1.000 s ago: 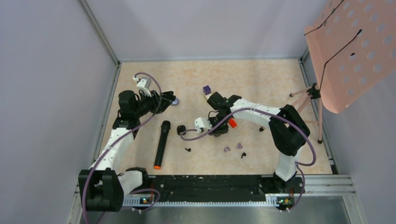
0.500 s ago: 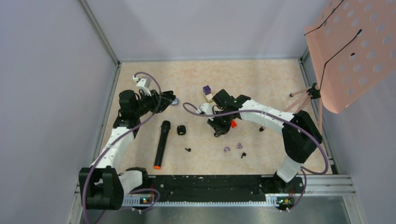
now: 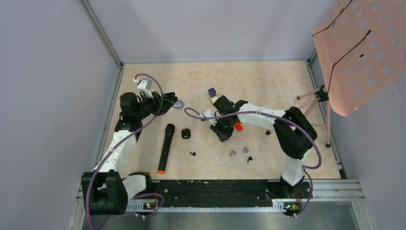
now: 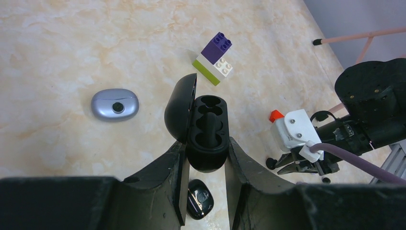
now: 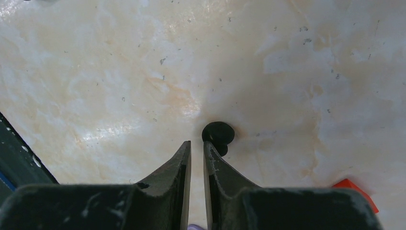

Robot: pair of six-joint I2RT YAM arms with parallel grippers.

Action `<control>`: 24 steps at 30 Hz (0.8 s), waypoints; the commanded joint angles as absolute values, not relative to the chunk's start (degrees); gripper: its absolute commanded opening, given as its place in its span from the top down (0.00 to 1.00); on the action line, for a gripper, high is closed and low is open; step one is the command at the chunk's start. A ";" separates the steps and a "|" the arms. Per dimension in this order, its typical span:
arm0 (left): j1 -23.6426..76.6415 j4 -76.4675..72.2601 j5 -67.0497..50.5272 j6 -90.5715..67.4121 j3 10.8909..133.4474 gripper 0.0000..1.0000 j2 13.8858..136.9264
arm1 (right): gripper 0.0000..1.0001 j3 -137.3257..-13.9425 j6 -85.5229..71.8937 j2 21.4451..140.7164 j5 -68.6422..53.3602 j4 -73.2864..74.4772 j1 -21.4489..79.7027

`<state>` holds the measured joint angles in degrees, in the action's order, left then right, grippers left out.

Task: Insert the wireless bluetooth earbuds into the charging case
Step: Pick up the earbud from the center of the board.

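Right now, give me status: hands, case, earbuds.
Left hand shut on charging case, lid open, wells empty. Right hand nearly shut, empty. Earbud loose just beyond its tips, ungripped.

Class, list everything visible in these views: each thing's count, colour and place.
charging case: one, black, open, in left gripper
earbuds: at least three, black, loose on table
microphone: one, black, orange end, table left
glossy lump: one, black, beside microphone
silver oval: one, grey, far left
brick stack: one, purple-white-green, table centre
rings: two, pale purple, front
orange block: one, beside right gripper
music stand: one, pink, right edge
left gripper: black, gripping case
right gripper: black, nearly closed, earbud at tip
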<state>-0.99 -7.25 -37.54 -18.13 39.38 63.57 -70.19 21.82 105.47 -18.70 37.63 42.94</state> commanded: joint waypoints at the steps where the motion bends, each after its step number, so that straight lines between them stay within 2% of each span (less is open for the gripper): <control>1: -1.23 -10.02 -37.00 -18.72 39.16 1.00 62.47 | 0.84 -71.81 21.44 105.14 -16.30 35.13 42.72; 5: -1.32 -9.98 -37.08 -18.80 39.12 1.00 62.65 | 0.79 -71.13 21.40 104.93 -14.82 34.23 42.78; 12: -1.32 -10.43 -37.22 -19.20 38.71 1.00 62.77 | 0.76 -71.23 20.94 105.10 -10.18 33.47 42.69; 24: -1.33 -11.01 -37.11 -19.51 38.04 1.00 62.40 | 0.82 -72.03 20.30 105.46 -2.72 33.44 42.26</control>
<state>-1.04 -7.60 -37.54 -18.76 38.28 63.55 -70.96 19.97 105.36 -9.15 35.31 42.98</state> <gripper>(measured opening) 0.345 0.191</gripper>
